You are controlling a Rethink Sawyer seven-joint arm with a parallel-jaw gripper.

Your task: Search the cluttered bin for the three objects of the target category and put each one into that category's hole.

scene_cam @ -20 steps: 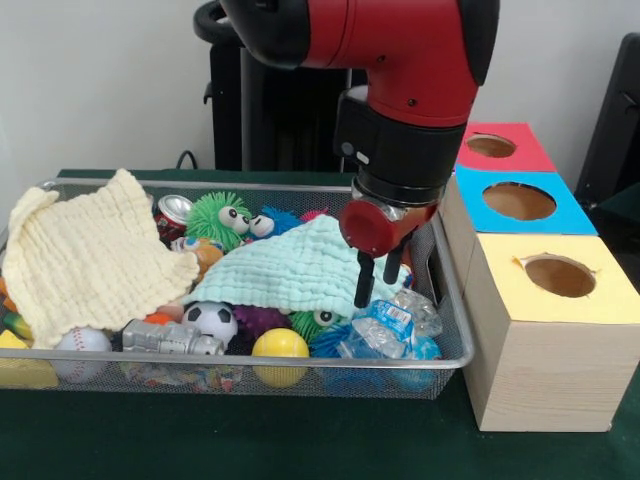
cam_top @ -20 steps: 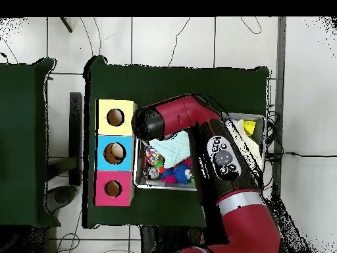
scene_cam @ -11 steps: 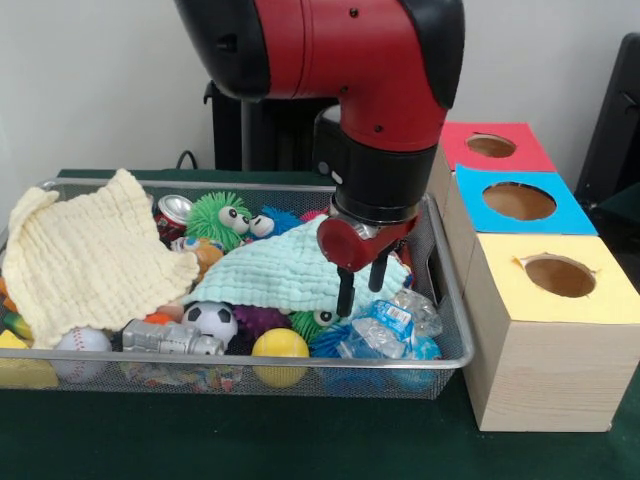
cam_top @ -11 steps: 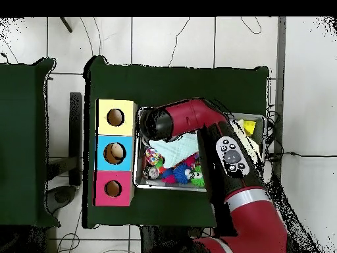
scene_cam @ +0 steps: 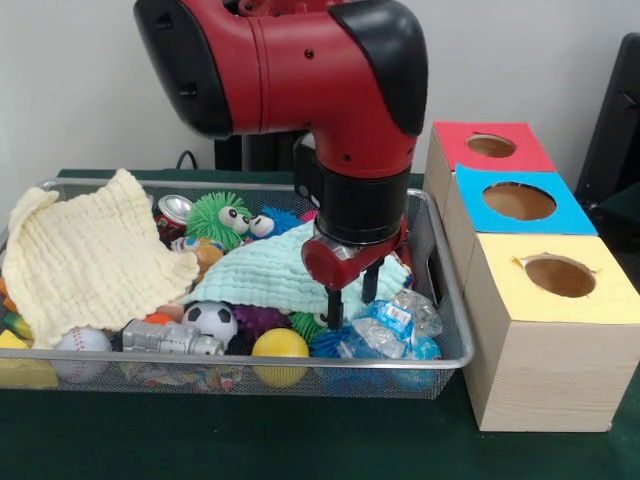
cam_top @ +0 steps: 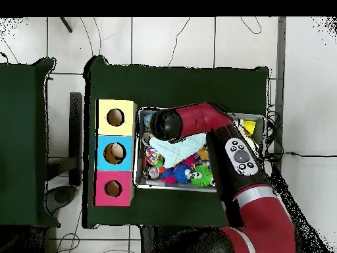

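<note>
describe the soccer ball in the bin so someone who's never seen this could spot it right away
Look in the wire mesh bin, along its front edge, left of centre. The soccer ball sits just behind the silver toy, left of the plain yellow ball. It alone has black patches on white.

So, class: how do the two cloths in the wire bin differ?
The yellow cloth is cream-coloured and drapes over the bin's left end; the mint cloth is pale green and lies mid-bin. The tool stands at the mint cloth's front edge; the yellow cloth lies clear of it. Both are crinkled and cover toys.
</note>
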